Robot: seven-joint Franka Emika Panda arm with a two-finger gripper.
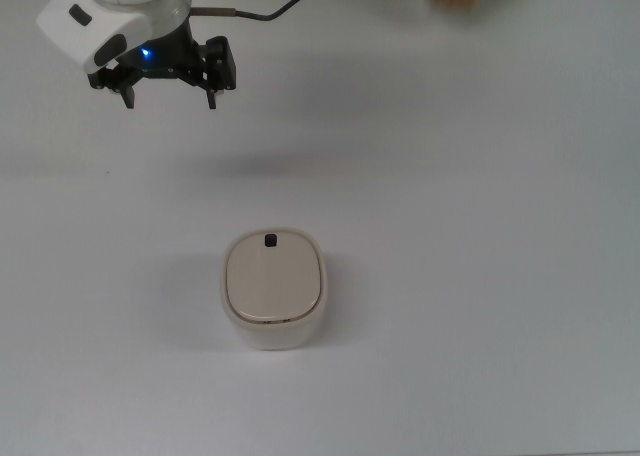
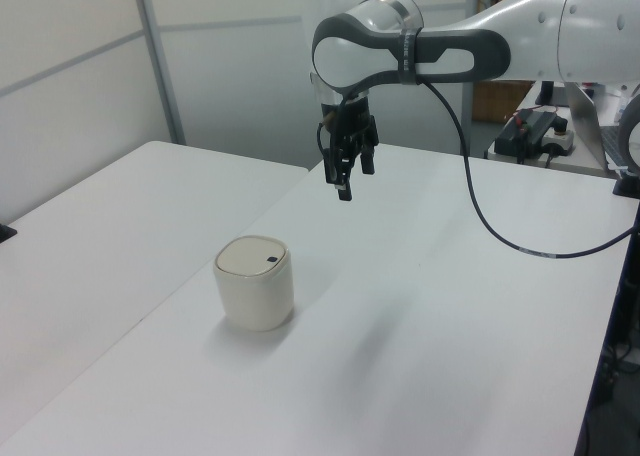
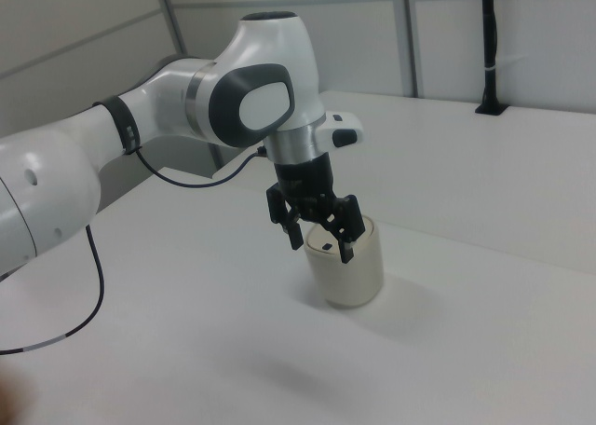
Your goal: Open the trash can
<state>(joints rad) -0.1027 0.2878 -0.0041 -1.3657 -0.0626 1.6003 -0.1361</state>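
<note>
Trash can (image 1: 273,288), a small cream-white plastic bin with beige lid shut, stands alone on the white table (image 1: 480,276); its black button (image 1: 270,240) faces up, reachable for the spread-fingered gripper (image 1: 169,98) hanging well apart above.

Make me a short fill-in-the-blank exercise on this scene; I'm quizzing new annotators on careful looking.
1. The trash can has its lid ____.
2. The small button at the lid's edge is coloured ____.
3. The gripper holds ____ between its fingers.
4. In the left view, the gripper hangs ____ the table, not touching it.

Missing words: closed; black; nothing; above
</note>
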